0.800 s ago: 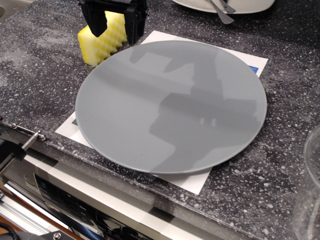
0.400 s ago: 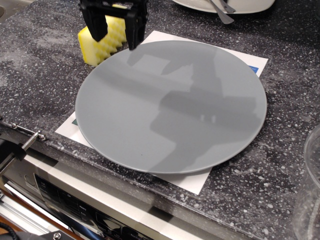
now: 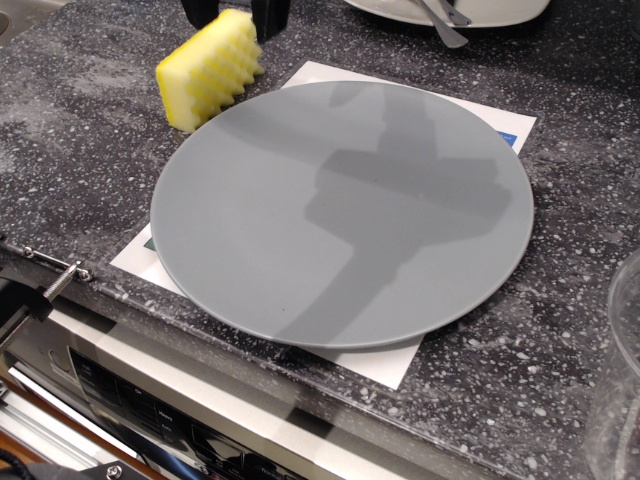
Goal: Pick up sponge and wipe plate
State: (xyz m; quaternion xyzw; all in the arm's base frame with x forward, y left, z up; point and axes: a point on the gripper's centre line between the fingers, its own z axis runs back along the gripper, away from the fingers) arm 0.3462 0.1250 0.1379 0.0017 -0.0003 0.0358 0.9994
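From my feed, the tool (image 3: 235, 12) is mostly cut off by the top edge; I see only 2 black finger tips, spread with a gap between them and gripping nothing, poised just above the sponge (image 3: 208, 68). The sponge lies free on the dark speckled surface (image 3: 80, 150), tilted, its zigzag side toward me, just beside the upper left rim of the plate (image 3: 180, 230). The plate sits on a white sheet of paper (image 3: 390, 362) and carries nothing, only a dark shadow. At top right, a white dish (image 3: 400, 12) with a metal utensil (image 3: 442, 24) in it is cropped. At far right, a clear container (image 3: 620, 380) is also cropped.
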